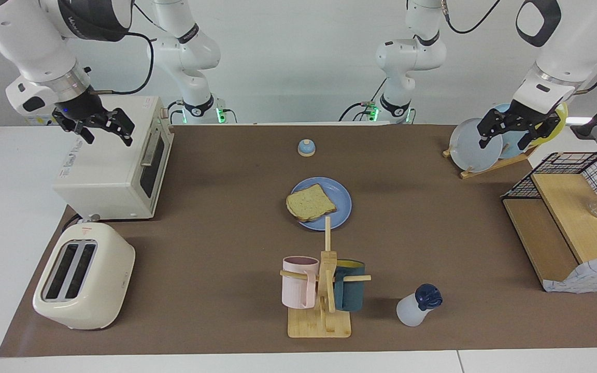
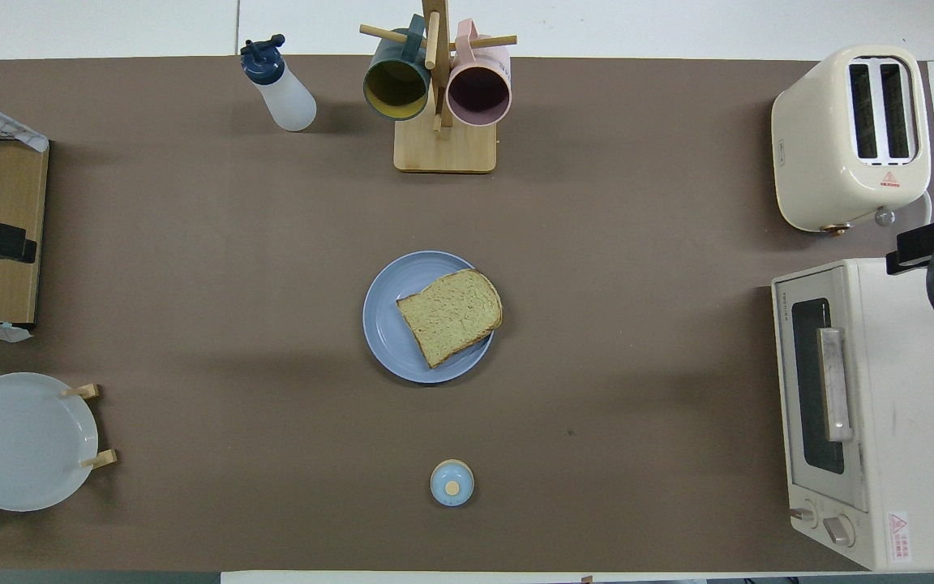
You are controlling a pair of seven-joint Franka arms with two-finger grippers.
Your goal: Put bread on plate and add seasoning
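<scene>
The bread [image 1: 310,202] [image 2: 451,316] lies flat on the blue plate [image 1: 337,210] [image 2: 390,320] in the middle of the table, its crust slightly over the rim toward the right arm's end. The seasoning bottle [image 1: 416,308] [image 2: 280,85] stands farther from the robots, beside the mug tree, toward the left arm's end. My left gripper [image 1: 519,129] is open and empty, up by the wooden shelf. My right gripper [image 1: 102,129] is open and empty, up over the toaster oven. The left arm is moving slowly; the right arm waits.
A mug tree [image 1: 324,290] [image 2: 443,105] holds a pink and a dark teal mug. A toaster [image 1: 83,277] and toaster oven [image 1: 117,160] stand at the right arm's end. A bell [image 1: 306,148], a plate rack [image 1: 477,145] and a wooden shelf [image 1: 563,223] are also here.
</scene>
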